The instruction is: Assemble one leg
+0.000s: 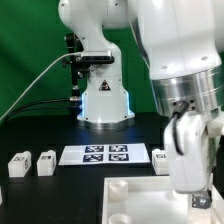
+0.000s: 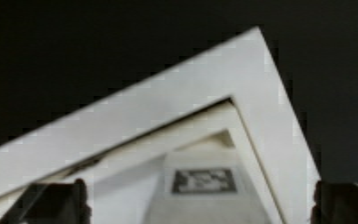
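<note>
In the wrist view my gripper is open. Its dark fingertips stand wide apart at the frame's edge. Between them lies a white leg with a black-and-white tag, and a gap shows on each side of it. The leg sits inside a corner of the large white tray-like piece. In the exterior view the gripper hangs over the right part of that piece and the leg shows under it. Two more legs stand at the exterior view's left, and another stands beside the gripper.
The marker board lies between the left legs and the right one. The robot's white base stands behind it, with cables trailing to the exterior view's left. The table is black and the backdrop green.
</note>
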Controlling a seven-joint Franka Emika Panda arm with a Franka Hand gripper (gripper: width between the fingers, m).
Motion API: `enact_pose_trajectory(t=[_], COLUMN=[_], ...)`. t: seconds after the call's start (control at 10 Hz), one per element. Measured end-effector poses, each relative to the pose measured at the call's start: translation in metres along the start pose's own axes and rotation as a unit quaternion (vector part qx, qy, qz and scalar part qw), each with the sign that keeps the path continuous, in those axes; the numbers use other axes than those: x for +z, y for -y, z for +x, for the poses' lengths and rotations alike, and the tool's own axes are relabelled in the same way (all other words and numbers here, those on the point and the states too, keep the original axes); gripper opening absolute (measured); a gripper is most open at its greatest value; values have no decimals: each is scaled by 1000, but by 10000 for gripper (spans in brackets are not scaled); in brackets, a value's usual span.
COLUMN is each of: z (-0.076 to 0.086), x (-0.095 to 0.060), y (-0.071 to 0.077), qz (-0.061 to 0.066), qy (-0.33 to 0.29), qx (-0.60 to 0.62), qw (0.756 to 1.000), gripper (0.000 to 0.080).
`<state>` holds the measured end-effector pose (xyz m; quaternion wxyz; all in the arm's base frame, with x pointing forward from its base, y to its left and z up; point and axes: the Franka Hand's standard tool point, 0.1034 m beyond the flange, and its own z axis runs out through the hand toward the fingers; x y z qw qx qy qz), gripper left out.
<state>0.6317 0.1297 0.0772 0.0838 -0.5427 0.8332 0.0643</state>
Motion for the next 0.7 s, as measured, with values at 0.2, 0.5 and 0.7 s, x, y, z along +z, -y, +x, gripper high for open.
enact_pose_trajectory(t=[0.2, 0.5, 0.7], z=[-16, -16, -16], x=[-17, -16, -16], y=[0, -1, -1], qz=[10, 9, 9], qy=[11, 10, 10], qx=[-9, -11, -11], qw=[1000, 1000, 1000], gripper=[647, 649, 649])
